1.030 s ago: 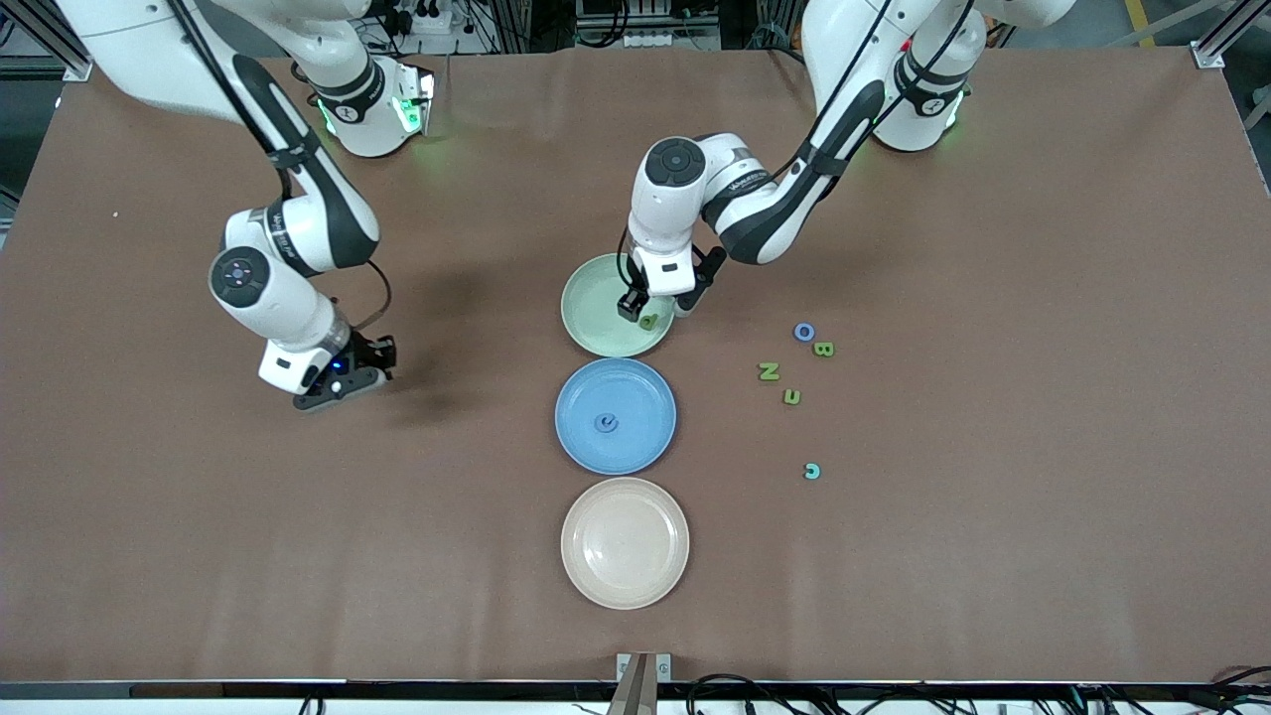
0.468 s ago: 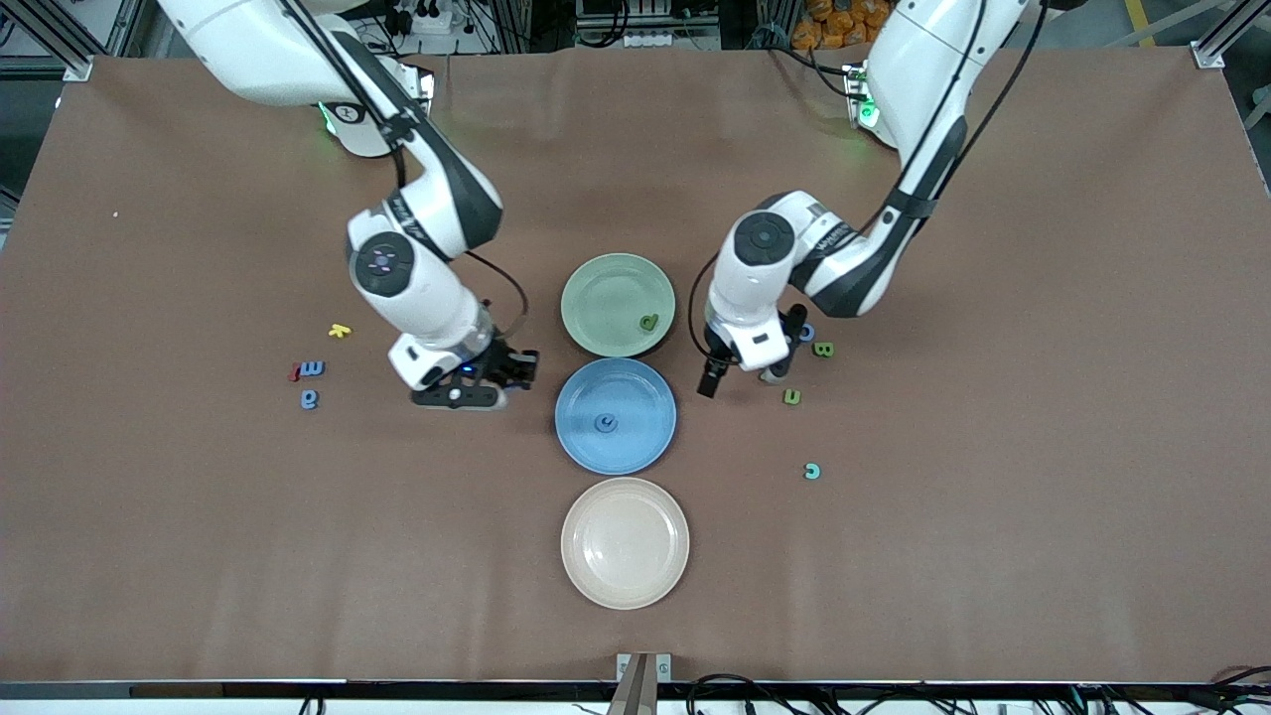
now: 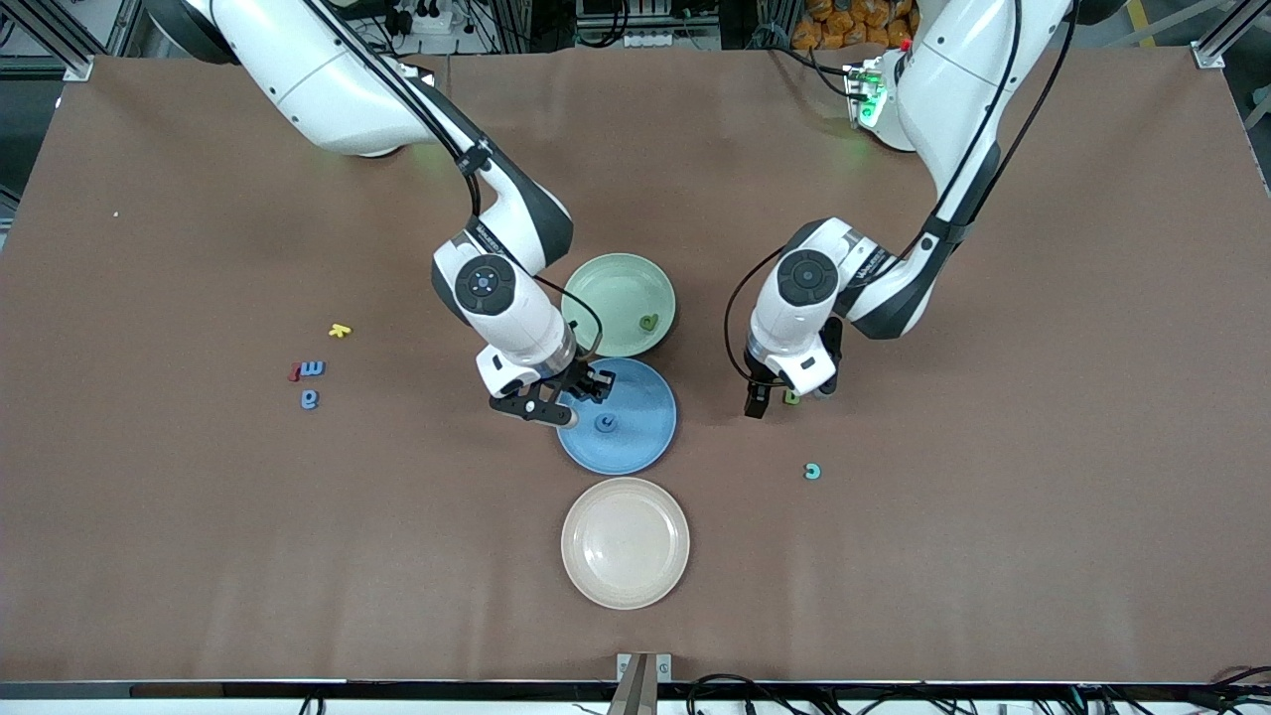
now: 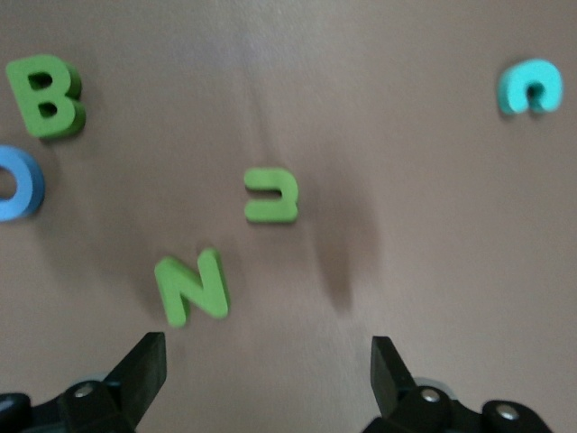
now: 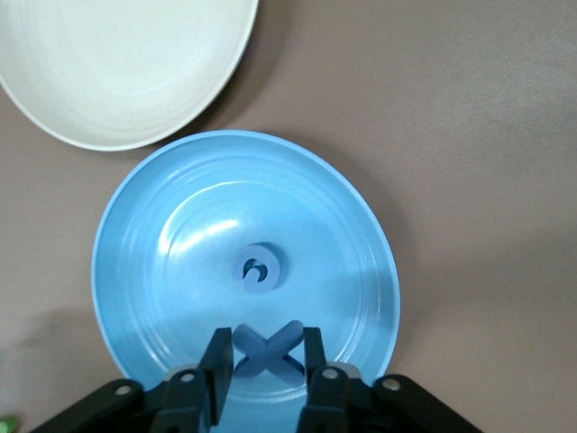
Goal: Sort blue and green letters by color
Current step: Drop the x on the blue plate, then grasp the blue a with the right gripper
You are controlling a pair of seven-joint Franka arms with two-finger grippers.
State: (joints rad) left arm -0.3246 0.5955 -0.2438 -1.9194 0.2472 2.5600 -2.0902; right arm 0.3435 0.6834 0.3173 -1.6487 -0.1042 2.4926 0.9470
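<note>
While right gripper (image 5: pixel 263 354) holds one blue X (image 5: pixel 267 339), three plates (image 3: pixel 594 584)

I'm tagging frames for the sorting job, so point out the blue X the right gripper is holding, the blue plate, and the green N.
blue X (image 5: pixel 267 348), right wrist view, the crossing of its strokes.
blue plate (image 5: pixel 347 212), right wrist view, bare inner wall.
green N (image 4: pixel 191 289), left wrist view, its diagonal stroke.

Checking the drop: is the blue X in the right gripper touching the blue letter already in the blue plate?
Apart. The right wrist view shows the blue X between the right gripper fingers, with bare blue plate separating it from the blue letter.
</note>
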